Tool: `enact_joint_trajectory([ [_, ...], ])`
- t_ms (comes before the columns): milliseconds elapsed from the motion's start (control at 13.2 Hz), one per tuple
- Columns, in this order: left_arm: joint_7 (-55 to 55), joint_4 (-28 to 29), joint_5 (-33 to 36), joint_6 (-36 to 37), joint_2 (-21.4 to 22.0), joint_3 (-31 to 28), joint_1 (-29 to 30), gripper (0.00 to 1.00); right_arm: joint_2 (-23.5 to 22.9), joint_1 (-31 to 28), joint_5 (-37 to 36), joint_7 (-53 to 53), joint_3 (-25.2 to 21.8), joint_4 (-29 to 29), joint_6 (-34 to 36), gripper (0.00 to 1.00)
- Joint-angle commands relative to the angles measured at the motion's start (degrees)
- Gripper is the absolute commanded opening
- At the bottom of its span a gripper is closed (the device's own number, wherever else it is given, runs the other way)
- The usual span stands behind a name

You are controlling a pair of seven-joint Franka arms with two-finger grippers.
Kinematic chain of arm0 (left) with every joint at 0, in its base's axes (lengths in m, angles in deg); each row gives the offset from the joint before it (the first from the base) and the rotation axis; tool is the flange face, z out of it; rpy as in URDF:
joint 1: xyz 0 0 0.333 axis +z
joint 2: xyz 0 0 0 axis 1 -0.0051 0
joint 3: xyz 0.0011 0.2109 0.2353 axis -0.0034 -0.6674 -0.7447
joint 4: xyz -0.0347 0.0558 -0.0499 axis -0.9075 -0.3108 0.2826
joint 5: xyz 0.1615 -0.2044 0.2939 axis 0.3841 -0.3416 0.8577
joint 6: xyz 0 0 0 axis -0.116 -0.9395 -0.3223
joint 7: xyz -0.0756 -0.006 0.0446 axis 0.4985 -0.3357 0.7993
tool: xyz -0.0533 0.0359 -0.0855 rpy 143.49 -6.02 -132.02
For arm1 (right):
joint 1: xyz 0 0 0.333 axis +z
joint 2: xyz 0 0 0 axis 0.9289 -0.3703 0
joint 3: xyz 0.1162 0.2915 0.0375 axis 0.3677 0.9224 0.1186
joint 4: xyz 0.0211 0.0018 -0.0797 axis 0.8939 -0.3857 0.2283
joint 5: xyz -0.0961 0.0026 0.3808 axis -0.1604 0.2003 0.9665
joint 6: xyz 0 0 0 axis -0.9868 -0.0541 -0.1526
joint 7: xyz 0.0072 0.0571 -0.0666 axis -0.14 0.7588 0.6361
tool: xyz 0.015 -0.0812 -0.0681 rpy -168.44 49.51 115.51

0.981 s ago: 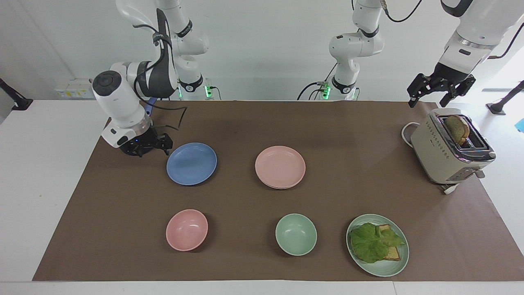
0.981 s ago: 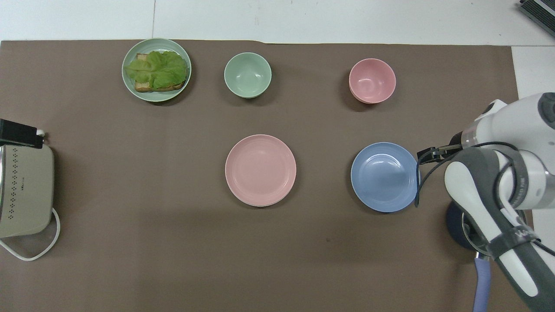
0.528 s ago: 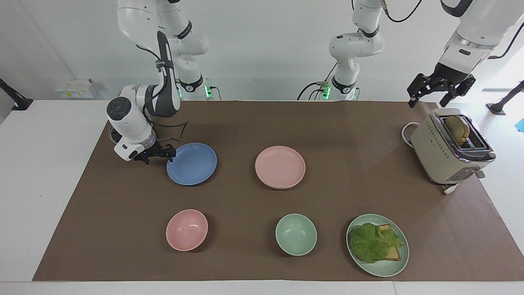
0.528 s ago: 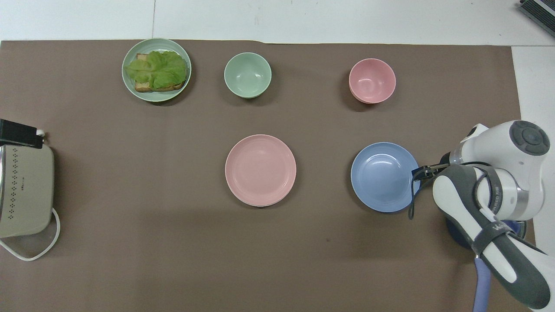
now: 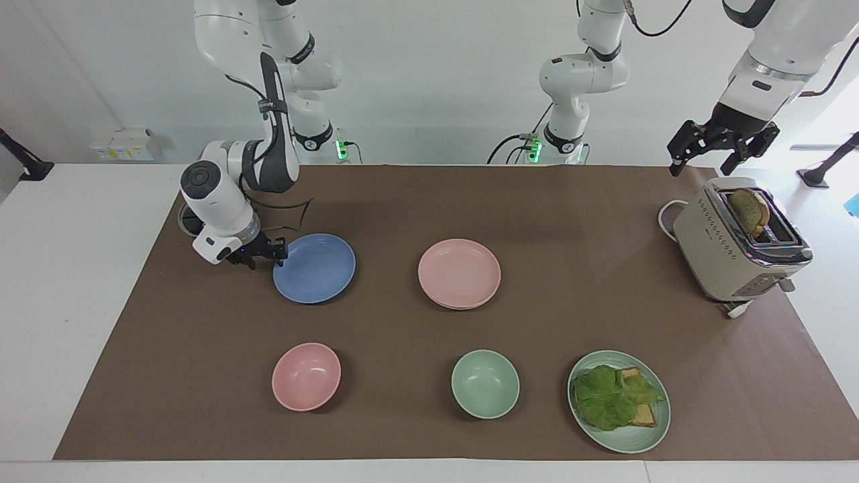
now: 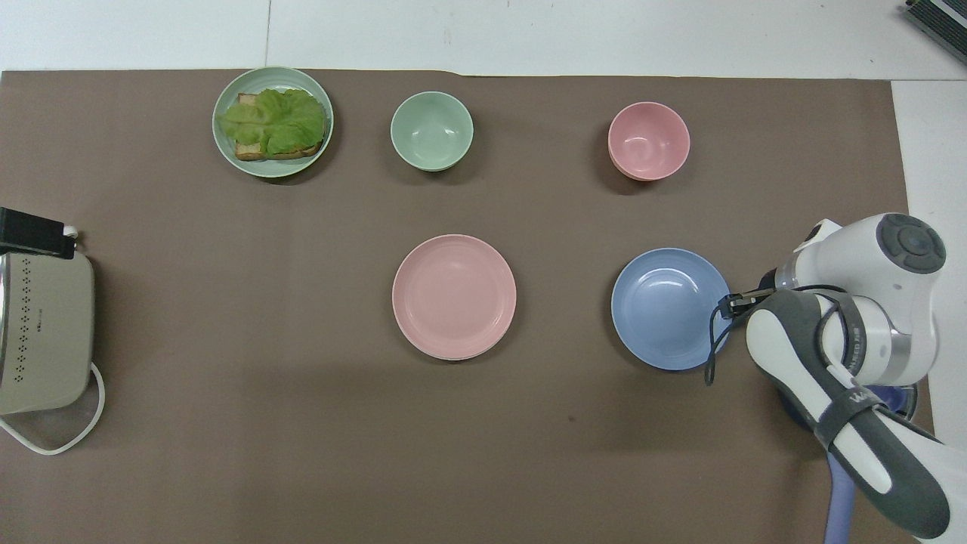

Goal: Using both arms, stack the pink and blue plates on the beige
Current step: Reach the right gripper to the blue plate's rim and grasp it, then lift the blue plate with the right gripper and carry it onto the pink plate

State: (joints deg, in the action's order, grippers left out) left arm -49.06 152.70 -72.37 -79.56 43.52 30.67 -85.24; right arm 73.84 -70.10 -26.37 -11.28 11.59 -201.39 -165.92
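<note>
The blue plate (image 5: 314, 268) (image 6: 668, 308) lies on the brown mat toward the right arm's end of the table. My right gripper (image 5: 275, 256) (image 6: 731, 304) is low at that plate's rim, on the side toward the right arm's end. The pink plate (image 5: 460, 272) (image 6: 454, 295) lies mid-table. A thin pale rim (image 5: 462, 307) under its edge is all that shows of the beige plate. My left gripper (image 5: 723, 144) hangs open and empty over the toaster, and that arm waits.
A beige toaster (image 5: 738, 245) with a bread slice stands at the left arm's end. Farther from the robots lie a pink bowl (image 5: 306, 376), a green bowl (image 5: 485, 384) and a green plate (image 5: 647, 439) with bread and lettuce.
My right gripper has come down to the blue plate's rim. The plates and my left arm have not moved.
</note>
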Motion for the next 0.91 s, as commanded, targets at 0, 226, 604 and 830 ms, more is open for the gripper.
enact_joint_trajectory([
  [0,0.04,0.24,0.73,0.8,0.72,0.18,0.27,1.0,-0.32,-0.36,1.34,1.5,0.48,0.05,-0.55,0.08],
  [226,0.04,0.24,0.73,0.8,0.72,0.18,0.27,1.0,-0.94,-0.36,1.25,1.24,0.57,1.45,0.41,0.0],
  [604,0.04,0.24,0.73,0.8,0.72,0.18,0.27,1.0,-1.73,-0.45,1.25,2.29,0.65,8.65,7.52,0.0],
  [830,0.04,0.24,0.73,0.8,0.72,0.18,0.27,1.0,1.07,-0.45,2.03,2.65,0.83,10.59,10.78,0.0],
])
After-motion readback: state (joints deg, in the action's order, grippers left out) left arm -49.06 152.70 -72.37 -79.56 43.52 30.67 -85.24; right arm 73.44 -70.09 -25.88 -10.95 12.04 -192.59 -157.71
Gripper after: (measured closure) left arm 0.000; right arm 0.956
